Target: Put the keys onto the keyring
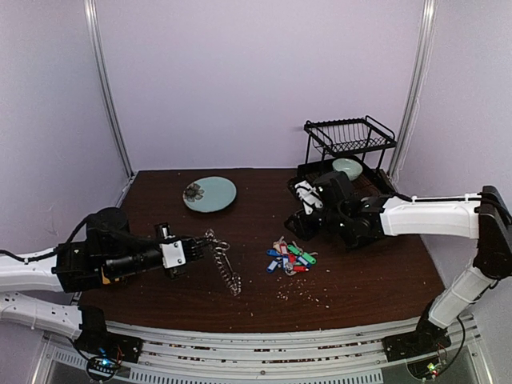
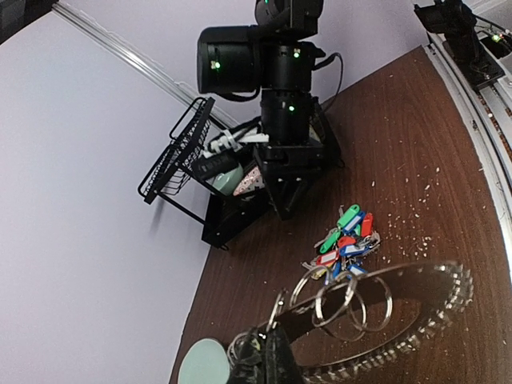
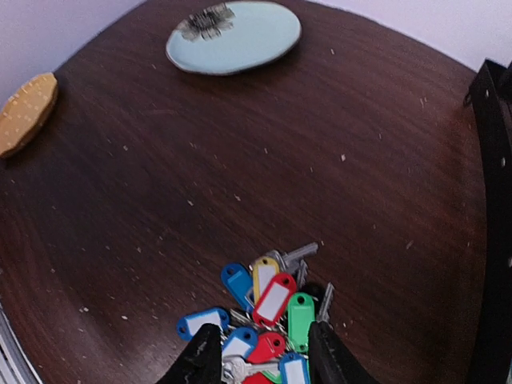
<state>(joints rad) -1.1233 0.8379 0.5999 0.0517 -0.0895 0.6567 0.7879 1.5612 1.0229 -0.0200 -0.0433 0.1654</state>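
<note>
**Left pincer held the keyring, right pincer stood open over the keys**

The left gripper [image 1: 194,250] was fully closed, and it had hold of the keyring [image 1: 224,264] at its edge. The ring reached out from the fingertips toward the middle of the table [image 1: 360,280], and in the top view it was seen almost edge-on. In the left wrist view some smaller plain rings [image 2: 336,300] were near the fingers, and the big ring with its beaded silver edge curved to the right.

The keys [image 1: 290,258], with blue, red, green and yellow tags, lay in one loose pile on the dark wood, to the right of the keyring and apart from it.

The right gripper [image 3: 264,362] was just over this pile. Its two fingers [image 3: 200,360] stood wide apart with nothing gripped between them. I could not tell if the tips touched the keys.

A pale blue plate [image 1: 210,194] lay at the back of the table, and a black dish rack [image 1: 348,138] stood in the far right corner. Small light crumbs were scattered on the wood.
</note>
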